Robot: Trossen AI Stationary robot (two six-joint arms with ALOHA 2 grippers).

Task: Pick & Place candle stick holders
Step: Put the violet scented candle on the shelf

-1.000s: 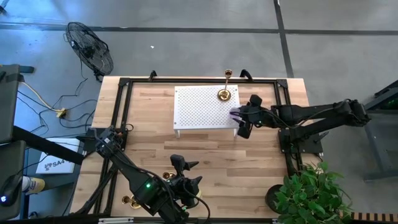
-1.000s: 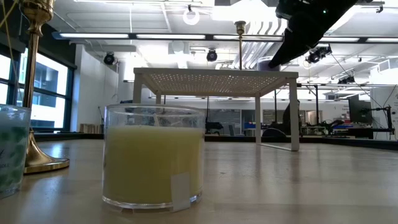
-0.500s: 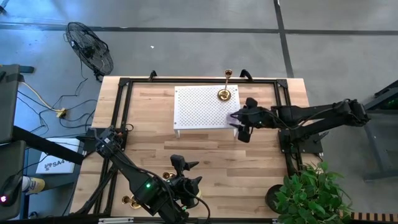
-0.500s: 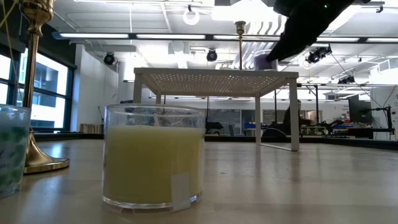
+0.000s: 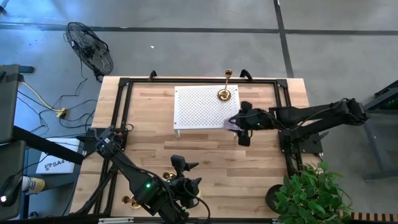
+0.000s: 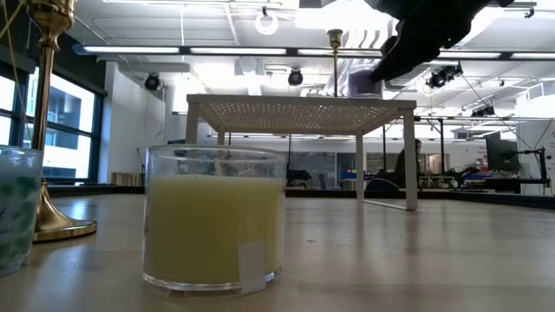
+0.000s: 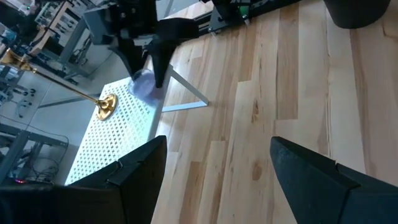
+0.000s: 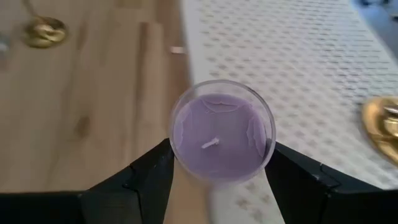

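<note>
I see the wooden table (image 5: 205, 155) with a black frame around it. On its far half stands the white perforated stand (image 5: 202, 107), a small raised platform on legs.

My right arm reaches in from the right side, and the right gripper (image 5: 238, 122) is at the near right corner of the white stand. It is clenched on a purple candle (image 8: 222, 138) in a clear glass; in the right wrist view the two fingers (image 8: 149, 180) press the glass from both sides. The candle is over the edge of the stand, part above the perforated plate and part above the wood. From the low view I cannot tell if the glass already touches the plate.

My left arm waits at the near edge of the table. The left gripper (image 5: 185, 174) is released, its fingers stand apart with nothing between them in the left wrist view.

The tall candle stick holder (image 5: 224, 92), gold with a slim stem, stands on the far right corner of the white stand, apart from the purple candle. Other small gold holders (image 5: 168, 176) lie on the table near the left arm.

Close to the low camera stands a yellow candle (image 6: 213, 218) in a glass jar, and beside it another gold holder base (image 6: 61, 227).
</note>
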